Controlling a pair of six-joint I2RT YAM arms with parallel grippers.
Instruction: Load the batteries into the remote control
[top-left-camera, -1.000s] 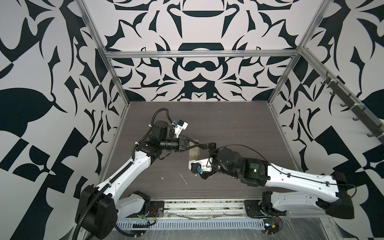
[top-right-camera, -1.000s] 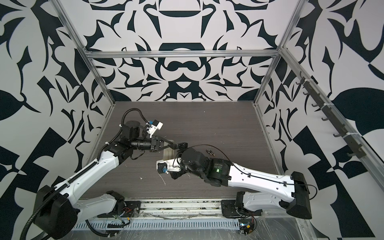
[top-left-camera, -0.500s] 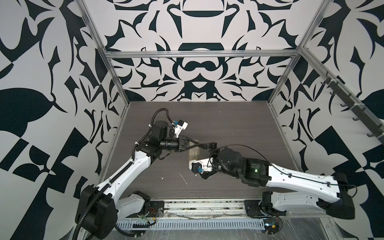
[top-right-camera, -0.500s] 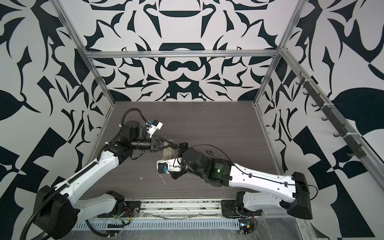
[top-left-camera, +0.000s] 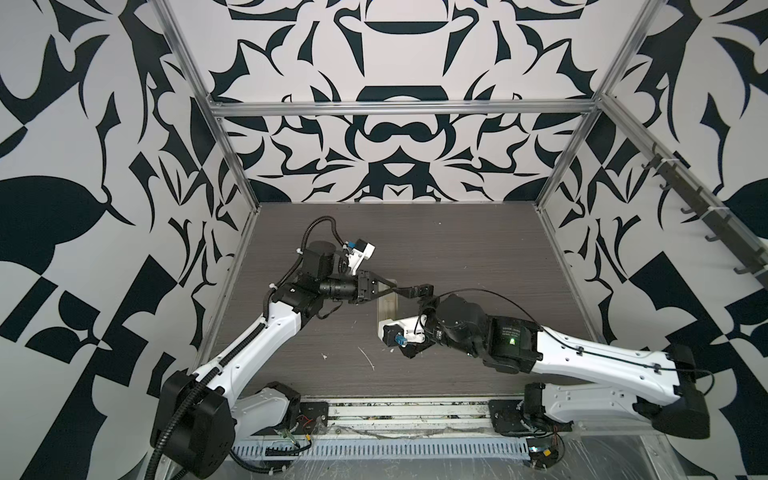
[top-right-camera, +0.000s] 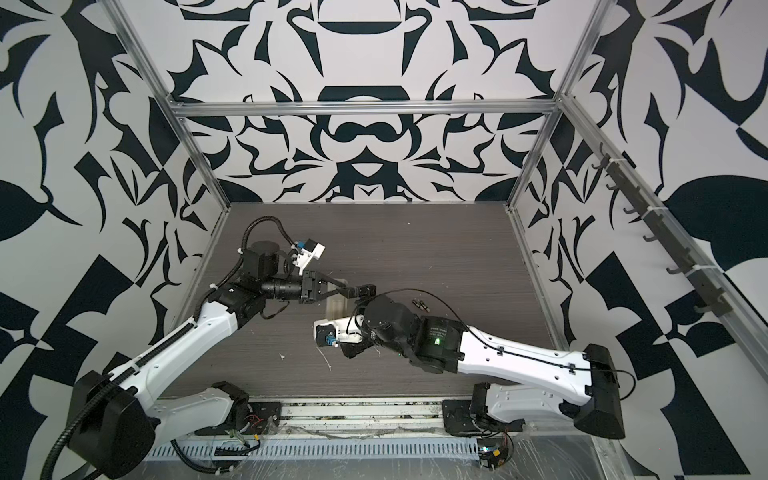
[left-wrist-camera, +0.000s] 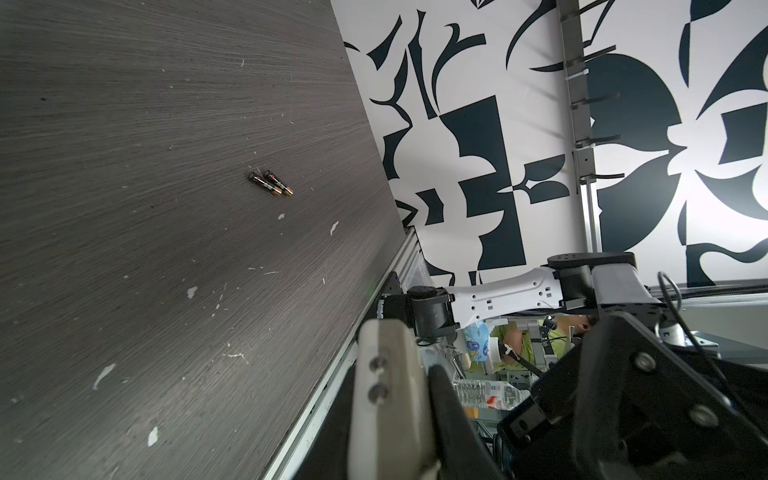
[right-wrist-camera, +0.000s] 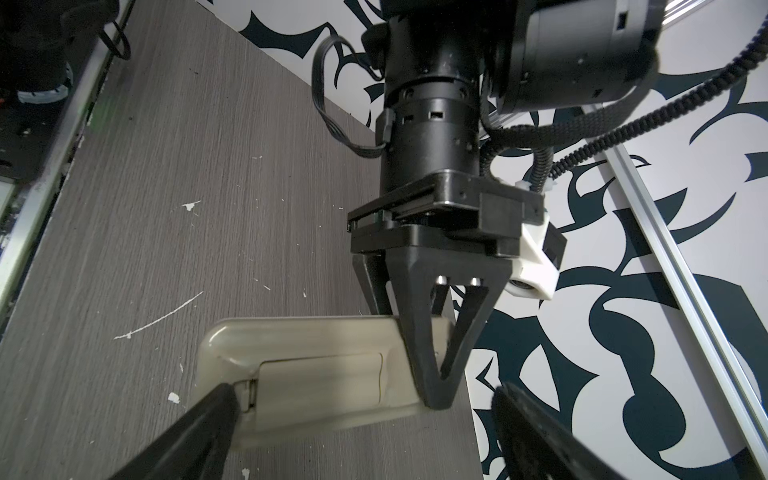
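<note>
The remote control (right-wrist-camera: 316, 374) is a beige-white handset with its plain back and the fitted battery cover turned toward the right wrist view. It also shows in both top views (top-left-camera: 386, 309) (top-right-camera: 336, 305). My left gripper (right-wrist-camera: 432, 390) (top-left-camera: 395, 288) is shut on one end of the remote control (left-wrist-camera: 386, 395). My right gripper (right-wrist-camera: 361, 390) (top-left-camera: 409, 309) stands open across the remote, and one of its fingertips (right-wrist-camera: 212, 415) rests at the notch end of the cover. The two batteries (left-wrist-camera: 271, 183) (top-right-camera: 420, 304) lie side by side on the table, beyond the right wrist.
The dark wood-grain table (top-left-camera: 478, 249) carries white flecks and a pale scratch (top-left-camera: 366, 358). An aluminium rail (top-left-camera: 395, 419) runs along its front edge. Patterned walls close in three sides, and a bar of hooks (top-left-camera: 706, 216) hangs on the right wall.
</note>
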